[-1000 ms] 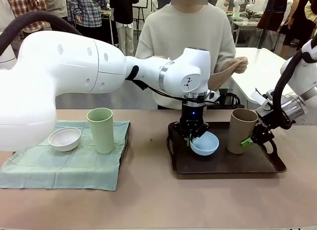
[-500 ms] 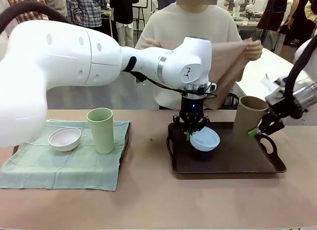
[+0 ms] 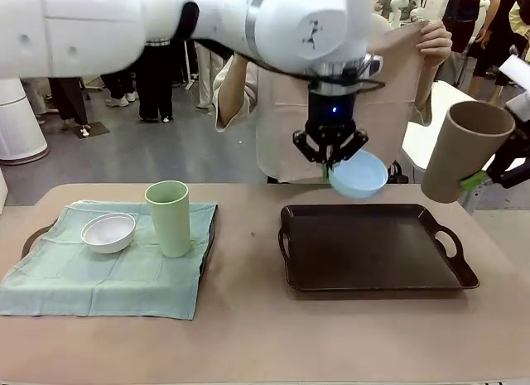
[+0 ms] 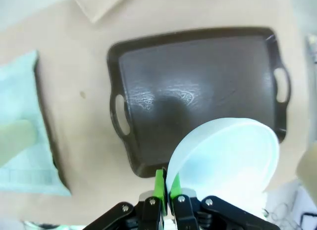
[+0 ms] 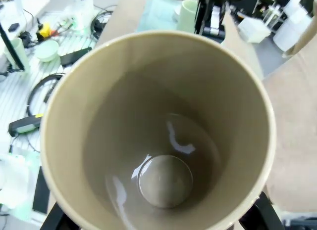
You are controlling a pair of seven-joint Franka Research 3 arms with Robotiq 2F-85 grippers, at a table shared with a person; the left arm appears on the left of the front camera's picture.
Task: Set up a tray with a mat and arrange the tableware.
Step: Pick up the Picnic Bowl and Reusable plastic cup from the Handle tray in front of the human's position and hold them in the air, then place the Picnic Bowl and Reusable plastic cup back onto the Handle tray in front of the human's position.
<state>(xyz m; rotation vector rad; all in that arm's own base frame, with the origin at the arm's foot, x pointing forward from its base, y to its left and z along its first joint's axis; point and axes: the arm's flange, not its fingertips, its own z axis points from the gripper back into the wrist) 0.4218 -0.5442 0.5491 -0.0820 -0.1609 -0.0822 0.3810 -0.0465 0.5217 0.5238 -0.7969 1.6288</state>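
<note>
The left claw (image 3: 333, 165) holds the light blue bowl (image 3: 358, 174) by its rim, high over the dark tray (image 3: 373, 252). The right claw (image 3: 489, 176) grips the tan-brown cup (image 3: 464, 150), tilted, off the desk (image 3: 248, 335). Behind, a person (image 3: 240, 87) spreads a beige mat (image 3: 389, 87) (both hands up). White bowl (image 3: 108, 232) and pale green cup (image 3: 169, 217) sit on the green cloth (image 3: 99, 281).

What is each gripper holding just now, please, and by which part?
Left gripper: light blue bowl, by its rim. Right gripper: tan-brown cup, by its side wall.
</note>
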